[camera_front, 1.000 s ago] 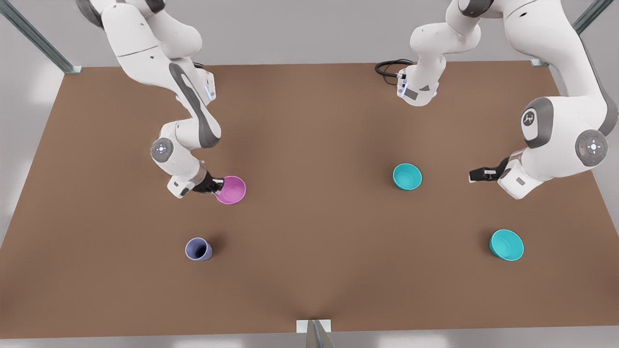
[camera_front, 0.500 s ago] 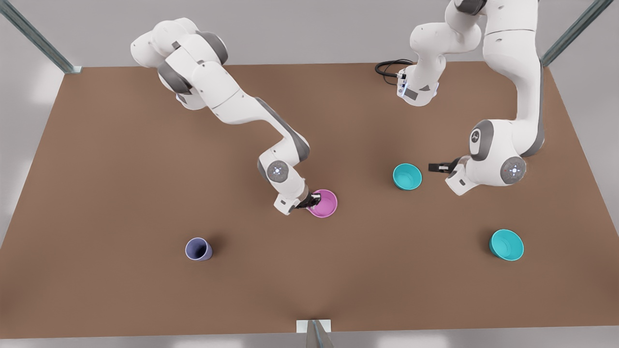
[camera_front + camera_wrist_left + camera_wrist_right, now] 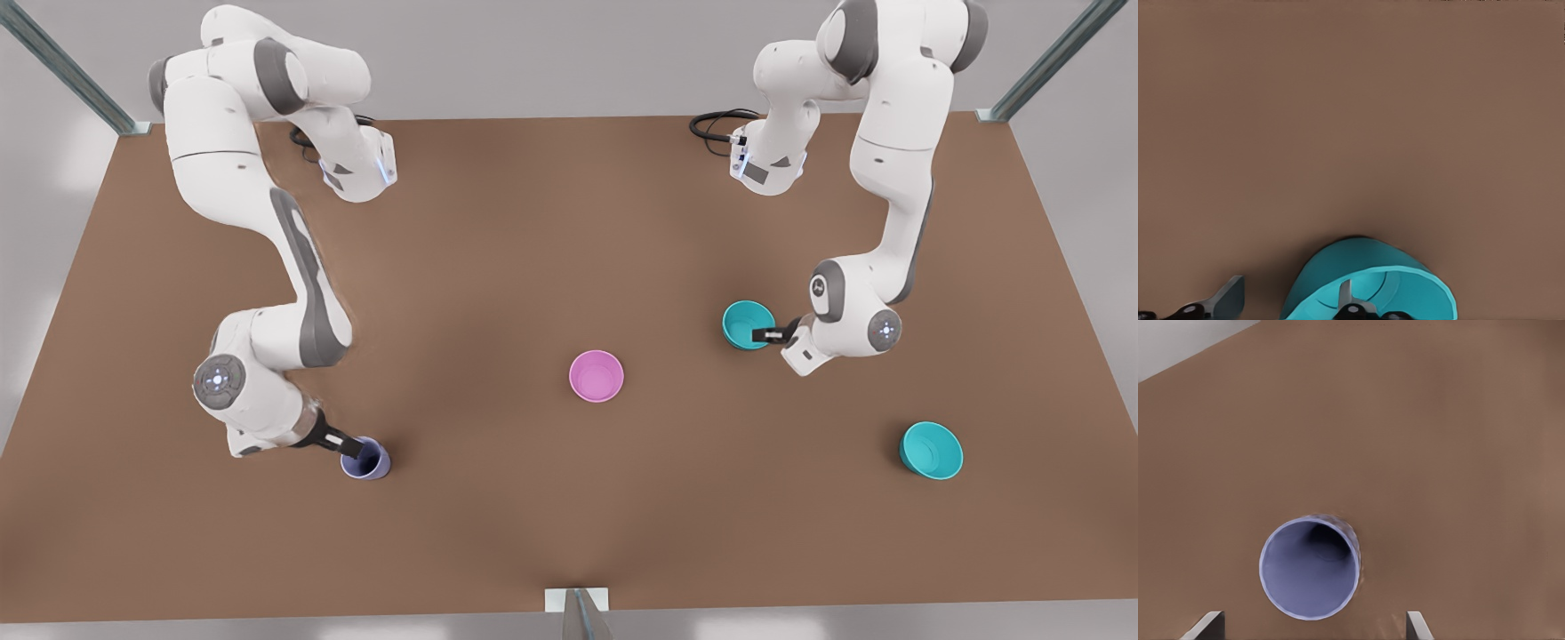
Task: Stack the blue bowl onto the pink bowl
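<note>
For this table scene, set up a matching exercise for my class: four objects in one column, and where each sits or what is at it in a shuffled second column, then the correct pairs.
Things
1. pink bowl
2. blue bowl
3. lavender cup
4. wider turquoise bowl

Descriptions
A. left gripper straddles its rim, one finger inside
B. alone at the front view's lower right
C. mid-table, no gripper near
D. open right gripper at its rim

Pairs: 1-C, 2-A, 3-D, 4-B

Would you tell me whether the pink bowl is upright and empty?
Yes, upright and empty: the pink bowl stands alone on the table, mouth up, with only its plain inside visible.
</note>
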Controlling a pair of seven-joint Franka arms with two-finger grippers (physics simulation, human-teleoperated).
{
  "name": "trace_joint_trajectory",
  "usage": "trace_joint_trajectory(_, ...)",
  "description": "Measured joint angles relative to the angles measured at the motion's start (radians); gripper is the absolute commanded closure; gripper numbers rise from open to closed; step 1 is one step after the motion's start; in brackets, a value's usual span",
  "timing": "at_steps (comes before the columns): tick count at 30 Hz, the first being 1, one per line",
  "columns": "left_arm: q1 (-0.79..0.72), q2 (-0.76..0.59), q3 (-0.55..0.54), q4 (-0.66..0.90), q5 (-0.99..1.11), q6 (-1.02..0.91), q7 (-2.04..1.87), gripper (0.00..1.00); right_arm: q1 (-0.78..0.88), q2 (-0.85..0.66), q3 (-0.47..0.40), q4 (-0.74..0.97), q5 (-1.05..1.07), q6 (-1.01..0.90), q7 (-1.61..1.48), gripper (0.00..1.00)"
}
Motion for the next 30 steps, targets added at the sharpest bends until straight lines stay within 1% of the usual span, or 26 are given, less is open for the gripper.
trace_joint_trajectory(1,0.000,-0.002,0.000,0.000,-0.002,0.007,0.008,0.73,-0.065,-0.056,0.002,-0.002,-0.010,-0.047,-0.034,0.00)
trace_joint_trajectory(2,0.000,-0.006,0.000,0.000,-0.003,0.012,0.015,0.79,-0.123,-0.141,0.002,-0.030,-0.004,-0.095,-0.071,0.00)
trace_joint_trajectory(3,0.000,-0.013,-0.001,0.000,-0.005,0.014,0.022,0.79,-0.162,-0.232,0.001,-0.070,0.003,-0.137,-0.107,0.00)
trace_joint_trajectory(5,-0.001,-0.033,-0.001,0.001,0.001,0.008,0.029,0.79,-0.190,-0.370,-0.001,-0.144,0.012,-0.203,-0.174,0.00)
trace_joint_trajectory(8,-0.004,-0.048,-0.001,0.004,-0.002,-0.001,0.043,0.79,-0.190,-0.476,0.002,-0.196,0.022,-0.263,-0.259,0.00)
trace_joint_trajectory(11,-0.005,-0.093,-0.001,0.039,-0.003,-0.035,0.047,0.79,-0.175,-0.492,0.002,-0.224,0.031,-0.294,-0.325,0.00)
trace_joint_trajectory(13,-0.056,-0.125,-0.003,0.113,-0.003,-0.053,0.026,0.79,-0.170,-0.492,0.003,-0.228,0.035,-0.306,-0.363,0.00)
trace_joint_trajectory(14,-0.113,-0.092,-0.005,0.202,-0.001,-0.065,0.004,0.79,-0.168,-0.491,0.002,-0.229,0.036,-0.310,-0.381,0.00)
trace_joint_trajectory(16,-0.198,0.019,-0.008,0.417,0.017,-0.114,-0.051,0.79,-0.169,-0.490,0.002,-0.230,0.037,-0.315,-0.413,0.00)
trace_joint_trajectory(18,-0.274,0.109,-0.008,0.564,0.046,-0.155,-0.113,0.79,-0.175,-0.489,0.002,-0.231,0.038,-0.319,-0.442,0.00)
trace_joint_trajectory(19,-0.295,0.141,-0.009,0.611,0.055,-0.174,-0.143,0.79,-0.179,-0.489,0.002,-0.231,0.039,-0.320,-0.456,0.00)
trace_joint_trajectory(24,-0.366,0.261,-0.009,0.763,0.075,-0.231,-0.290,0.79,-0.189,-0.489,0.002,-0.238,0.040,-0.325,-0.512,0.00)
trace_joint_trajectory(30,-0.424,0.299,-0.010,0.803,0.078,-0.258,-0.446,0.79,-0.183,-0.488,0.003,-0.239,0.040,-0.325,-0.563,0.00)
